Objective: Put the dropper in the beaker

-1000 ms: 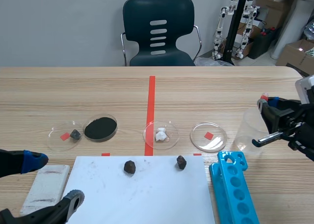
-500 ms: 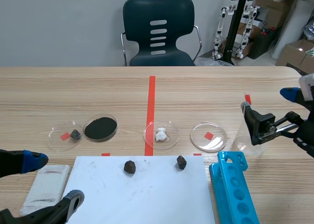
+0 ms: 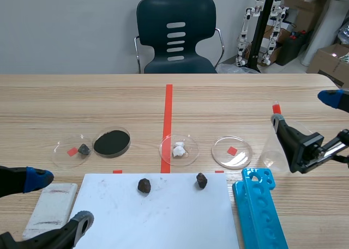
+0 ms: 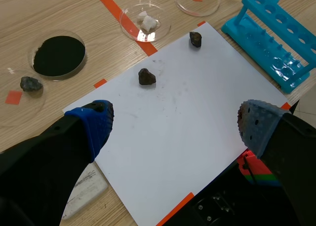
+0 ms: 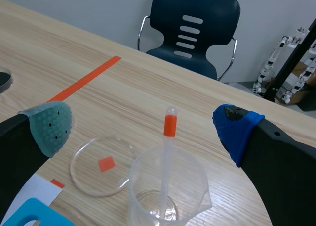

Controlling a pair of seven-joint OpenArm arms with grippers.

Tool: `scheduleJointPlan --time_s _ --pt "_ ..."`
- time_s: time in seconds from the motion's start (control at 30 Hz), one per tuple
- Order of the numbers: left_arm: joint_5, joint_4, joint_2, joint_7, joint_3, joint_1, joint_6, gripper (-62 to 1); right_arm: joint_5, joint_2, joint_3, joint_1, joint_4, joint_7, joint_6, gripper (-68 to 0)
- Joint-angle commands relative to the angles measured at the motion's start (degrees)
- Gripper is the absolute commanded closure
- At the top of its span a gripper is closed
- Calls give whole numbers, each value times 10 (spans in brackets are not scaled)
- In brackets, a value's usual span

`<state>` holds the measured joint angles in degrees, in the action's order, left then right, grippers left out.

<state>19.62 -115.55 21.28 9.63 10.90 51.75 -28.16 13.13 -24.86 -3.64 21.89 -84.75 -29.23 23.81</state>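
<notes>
The clear beaker (image 3: 271, 150) stands at the right of the table, and in the right wrist view the beaker (image 5: 168, 186) is just ahead of and below my gripper. The dropper (image 5: 168, 152), a thin clear tube with a red band, stands upright inside the beaker; its red top (image 3: 276, 108) pokes above the rim. My right gripper (image 3: 306, 114) is open, its fingers wide on either side of the dropper's top (image 5: 143, 129) without touching it. My left gripper (image 3: 60, 201) is open, low at the near left over the white sheet (image 4: 176, 123), holding nothing.
A blue tube rack (image 3: 260, 211) lies beside the beaker, toward the robot. A row of petri dishes crosses mid-table: one empty (image 3: 232, 151), one with white bits (image 3: 179, 149), one with black powder (image 3: 112, 143), one with a stone (image 3: 73, 150). Two dark stones (image 3: 144, 185) lie on the white sheet (image 3: 158, 216).
My right gripper has gone from shut on the dropper to wide open and drawn back a little. The dropper now stands free in the beaker. The left arm has not moved.
</notes>
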Motion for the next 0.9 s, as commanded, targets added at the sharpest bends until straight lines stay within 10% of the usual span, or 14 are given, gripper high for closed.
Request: scheduleJointPlan --time_s 0.0,0.87 --pt "8 -15 -3 -8 1 4 -1 -527 7 -14 -4 4 -13 -12 0 -593" --pt "8 -15 -3 -8 1 4 -1 -527 6 -34 -4 14 -21 -11 0 -593"
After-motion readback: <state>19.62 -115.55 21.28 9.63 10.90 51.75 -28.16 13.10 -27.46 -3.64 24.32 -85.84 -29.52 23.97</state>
